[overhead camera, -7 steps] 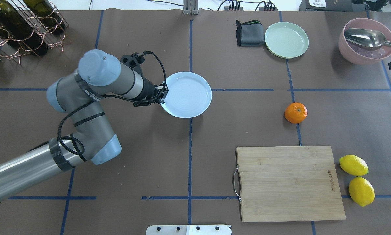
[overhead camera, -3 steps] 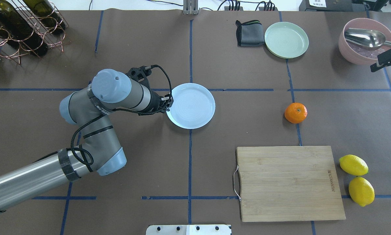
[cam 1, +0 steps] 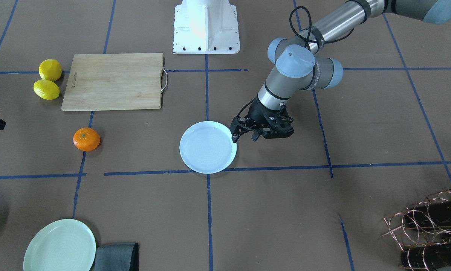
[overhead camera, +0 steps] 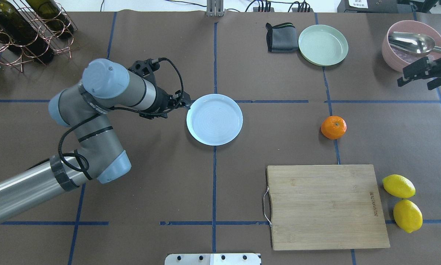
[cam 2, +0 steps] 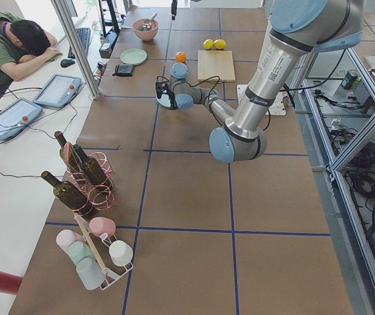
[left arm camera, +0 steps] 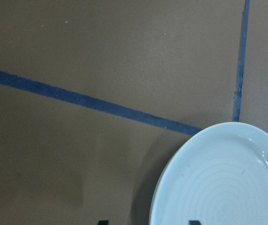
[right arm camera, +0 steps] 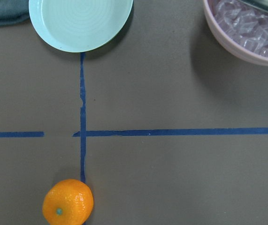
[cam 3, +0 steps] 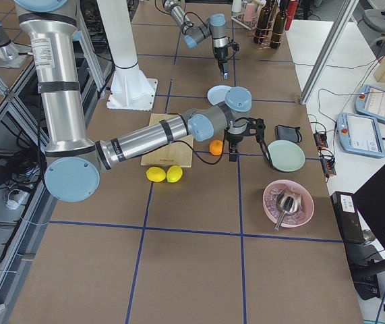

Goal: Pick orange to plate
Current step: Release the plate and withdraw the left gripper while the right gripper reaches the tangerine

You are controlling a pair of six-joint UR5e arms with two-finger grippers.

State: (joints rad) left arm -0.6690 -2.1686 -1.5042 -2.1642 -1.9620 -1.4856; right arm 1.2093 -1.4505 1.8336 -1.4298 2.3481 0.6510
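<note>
At the far left corner of the table, a copper wire rack is holding dark wine bottles. The left arm is reaching in from that side, and the left gripper is hanging just above the tabletop, right beside the plate. Its fingers are standing apart with nothing clamped between them. In its wrist camera, one dark tip is showing over the plate's edge and the other over bare table. The plate is lying flat where two blue tape lines are crossing, with nothing on it.

Further right, at the far edge, a folded grey cloth is touching a pale green plate. The orange is sitting on a blue tape line, stem dimple up. It is well apart from the plate and roughly between the green plate and the wooden cutting board (nearer the board). Two lemons are lying side by side just beyond the board's right edge.

At the far right a pink bowl is holding a metal spoon. The right gripper is hovering in the air near it, its two dark fingers spread and carrying nothing. Its wrist camera is looking down on the orange at the lower left of its view.
</note>
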